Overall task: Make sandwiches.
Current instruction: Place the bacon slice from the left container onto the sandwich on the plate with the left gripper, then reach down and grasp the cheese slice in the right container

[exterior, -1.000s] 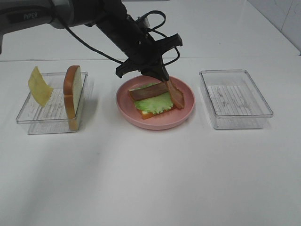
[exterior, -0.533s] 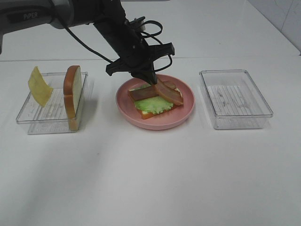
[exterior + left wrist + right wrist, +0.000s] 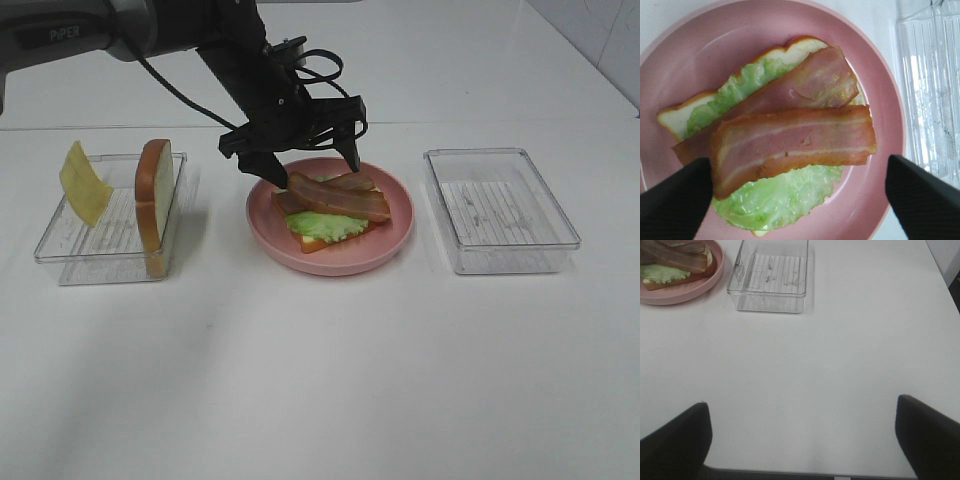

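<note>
Near the middle of the table, towards its far edge, the half-built sandwich [image 3: 328, 212] sits on the pink plate [image 3: 330, 264]: a bread slice [image 3: 674, 118], lettuce [image 3: 775, 200], and two bacon strips [image 3: 795, 142] laid crosswise on top. My left gripper [image 3: 312, 170] hangs just above them, its jaws wide apart and holding nothing, one tip on either side of the upper strip. I judge the bacon step all but done. To finish it well I want to rise straight up, so that neither tip catches the upper strip, which looks loosely perched. Next comes the cheese slice [image 3: 84, 183], leaning on the wall of the tray [image 3: 70, 262] near the left edge, beside the second bread slice [image 3: 153, 205] standing on end. I would pinch the cheese by its raised top edge. The right gripper [image 3: 802, 437] waits towards the right edge over bare table [image 3: 840, 365], jaws apart and empty.
</note>
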`<state>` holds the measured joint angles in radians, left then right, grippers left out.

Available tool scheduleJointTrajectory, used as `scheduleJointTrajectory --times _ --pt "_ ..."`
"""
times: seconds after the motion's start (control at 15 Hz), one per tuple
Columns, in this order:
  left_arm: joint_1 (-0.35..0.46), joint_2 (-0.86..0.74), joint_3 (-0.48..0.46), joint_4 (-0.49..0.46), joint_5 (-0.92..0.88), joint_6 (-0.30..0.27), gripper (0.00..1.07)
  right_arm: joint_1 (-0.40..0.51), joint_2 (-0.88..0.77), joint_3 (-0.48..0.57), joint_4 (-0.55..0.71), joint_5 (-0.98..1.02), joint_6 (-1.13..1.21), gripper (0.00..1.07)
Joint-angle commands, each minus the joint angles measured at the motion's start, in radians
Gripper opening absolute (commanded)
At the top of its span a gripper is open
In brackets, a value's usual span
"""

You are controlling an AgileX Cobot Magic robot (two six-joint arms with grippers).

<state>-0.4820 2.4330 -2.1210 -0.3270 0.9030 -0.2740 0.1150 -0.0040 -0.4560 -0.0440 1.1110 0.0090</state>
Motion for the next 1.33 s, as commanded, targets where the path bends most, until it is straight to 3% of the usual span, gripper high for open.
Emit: scheduleJointTrajectory --times 0.07,0.33,0.47,0.6,0.93,1.2,1.33 --pt "-0.007 -0.005 -0.010 0.040 0.037 -0.008 0.98 -0.003 -0.031 0.004 -0.004 -0.011 -0.009 0.97" --pt "-0.007 -0.005 -0.124 0.110 0.169 -0.028 0.98 -0.003 -0.031 0.004 -0.004 -0.011 -0.009 0.97" --pt "-0.007 -0.005 -0.273 0.192 0.343 -0.025 0.98 -0.003 -0.031 0.004 -0.004 -0.011 -0.009 0.97" --pt "-0.007 -0.005 -0.337 0.243 0.416 -0.020 0.98 -0.003 -0.031 0.004 -0.004 -0.011 -0.009 0.97" --pt "-0.001 -0.130 -0.349 0.290 0.414 0.024 0.98 -0.003 -0.031 0.004 -0.004 -0.011 -0.009 0.97" --pt "0.057 -0.269 -0.346 0.305 0.414 0.039 0.98 -0.003 -0.031 0.004 -0.004 -0.011 -0.009 0.97" --pt "0.098 -0.344 -0.284 0.306 0.414 0.048 0.98 -0.003 -0.031 0.004 -0.004 -0.011 -0.009 0.97"
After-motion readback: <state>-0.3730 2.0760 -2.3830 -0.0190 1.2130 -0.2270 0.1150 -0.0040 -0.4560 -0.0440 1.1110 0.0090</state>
